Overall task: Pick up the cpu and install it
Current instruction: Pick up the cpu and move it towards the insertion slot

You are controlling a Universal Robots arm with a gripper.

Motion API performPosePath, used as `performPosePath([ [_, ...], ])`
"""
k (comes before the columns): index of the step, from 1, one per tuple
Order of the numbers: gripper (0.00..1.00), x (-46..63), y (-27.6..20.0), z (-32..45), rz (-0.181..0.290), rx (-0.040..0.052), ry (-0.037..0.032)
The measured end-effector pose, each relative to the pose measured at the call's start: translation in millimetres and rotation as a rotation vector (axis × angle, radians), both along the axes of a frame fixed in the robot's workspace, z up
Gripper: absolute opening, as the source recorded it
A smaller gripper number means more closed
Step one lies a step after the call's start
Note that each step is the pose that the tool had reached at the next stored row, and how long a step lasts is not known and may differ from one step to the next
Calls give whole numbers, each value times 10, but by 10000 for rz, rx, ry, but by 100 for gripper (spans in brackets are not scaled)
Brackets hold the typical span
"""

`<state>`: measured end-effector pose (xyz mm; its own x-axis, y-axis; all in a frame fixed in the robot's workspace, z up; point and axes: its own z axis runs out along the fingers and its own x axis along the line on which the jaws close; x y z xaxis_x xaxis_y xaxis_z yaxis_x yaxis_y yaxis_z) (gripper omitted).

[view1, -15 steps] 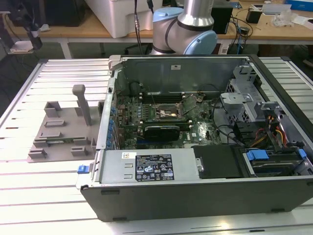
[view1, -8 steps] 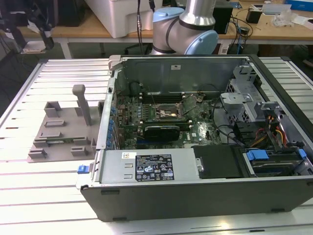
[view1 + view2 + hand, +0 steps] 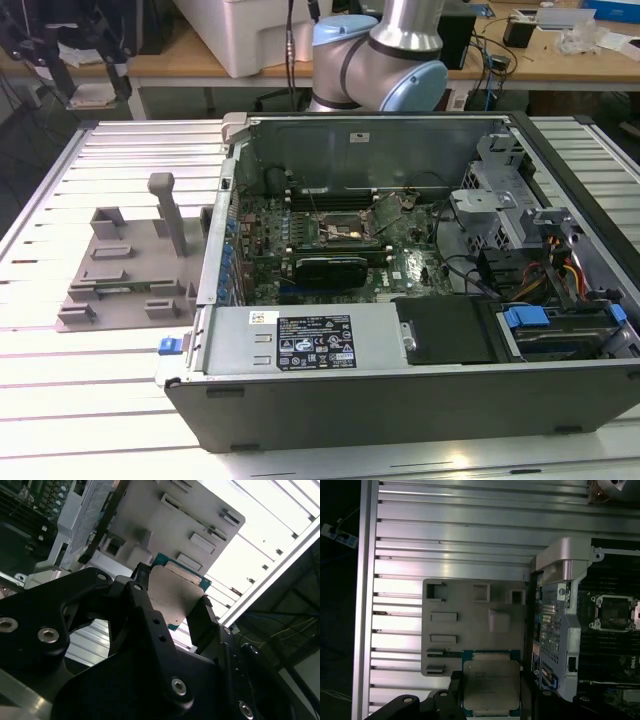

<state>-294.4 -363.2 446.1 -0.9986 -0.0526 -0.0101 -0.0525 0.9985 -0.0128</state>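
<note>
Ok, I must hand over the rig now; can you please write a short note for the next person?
The claw is shut on the cpu, seen in both wrist views.
Cpu: in the claw, held in the air, well above the table.
Done: the grasp.
Left: the install; the socket in the case looks empty.

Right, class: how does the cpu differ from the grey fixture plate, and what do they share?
The cpu is far smaller than the fixture plate. The cpu's top is smooth silvery metal; the fixture plate is grey with raised blocks. The end effector grips the cpu; the fixture plate lies on the slatted table. Both are flat and squarish.
</note>
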Motion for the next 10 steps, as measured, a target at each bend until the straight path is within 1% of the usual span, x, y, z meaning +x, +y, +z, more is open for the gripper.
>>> performPosePath([
  [6,54,146,0,0,0,0,9],
  [10,54,326,0,-1,0,0,20],
])
